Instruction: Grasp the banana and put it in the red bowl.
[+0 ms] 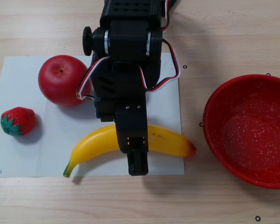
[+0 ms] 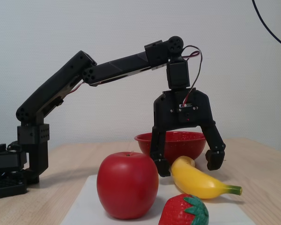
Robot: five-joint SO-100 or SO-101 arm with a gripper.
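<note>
The yellow banana (image 1: 95, 143) lies on a white sheet of paper (image 1: 23, 154), green stem at the lower left, orange-red tip at the right. In the fixed view the banana (image 2: 201, 183) lies in front of the red bowl. My gripper (image 1: 133, 140) hangs straight down over the banana's middle and is open. In the fixed view the gripper (image 2: 188, 166) has one finger on each side of the banana, with the tips down at its level. The red bowl (image 1: 215, 116) stands empty on the table to the right of the paper; it also shows in the fixed view (image 2: 145, 138).
A red apple (image 1: 60, 79) (image 2: 127, 185) and a strawberry (image 1: 18, 120) (image 2: 185, 211) lie on the paper, left of the arm in the other view. The arm's base (image 2: 33, 150) stands at the left in the fixed view.
</note>
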